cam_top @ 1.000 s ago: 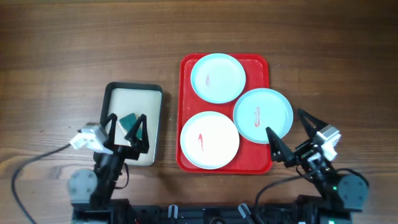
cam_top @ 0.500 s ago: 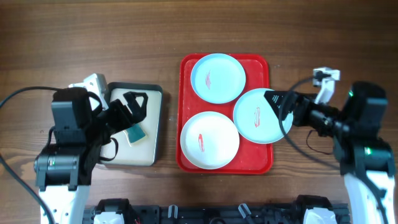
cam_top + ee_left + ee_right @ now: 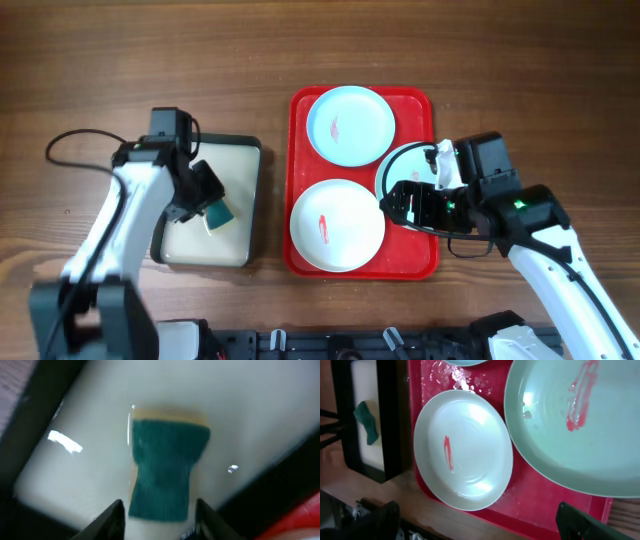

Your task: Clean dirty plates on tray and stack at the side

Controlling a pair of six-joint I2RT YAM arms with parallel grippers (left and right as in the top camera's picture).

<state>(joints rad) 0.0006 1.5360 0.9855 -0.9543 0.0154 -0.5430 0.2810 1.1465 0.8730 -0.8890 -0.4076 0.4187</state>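
The red tray (image 3: 430, 262) holds three plates, each with a red smear: a pale blue one (image 3: 350, 124) at the back, a white one (image 3: 337, 225) at the front, and a pale blue one (image 3: 412, 172) at the right. My right gripper (image 3: 392, 203) hovers open over the right plate's near edge. In the right wrist view its fingers stand wide above the tray's (image 3: 535, 505) front rim, the white plate (image 3: 462, 450) and blue plate (image 3: 570, 425) ahead. My left gripper (image 3: 160, 520) is low over a green sponge (image 3: 167, 470), a finger close on each side with thin gaps.
The sponge (image 3: 218, 212) lies in a black-rimmed cream tray (image 3: 235, 160) left of the red tray. That cream tray (image 3: 387, 420) also shows at the left of the right wrist view. A black cable (image 3: 75, 145) loops over the wooden table (image 3: 120, 60) behind the left arm.
Both arms swung out from the front edge. The left gripper came down over the sponge and narrowed its jaws around it. The right gripper moved in over the tray's right plate.
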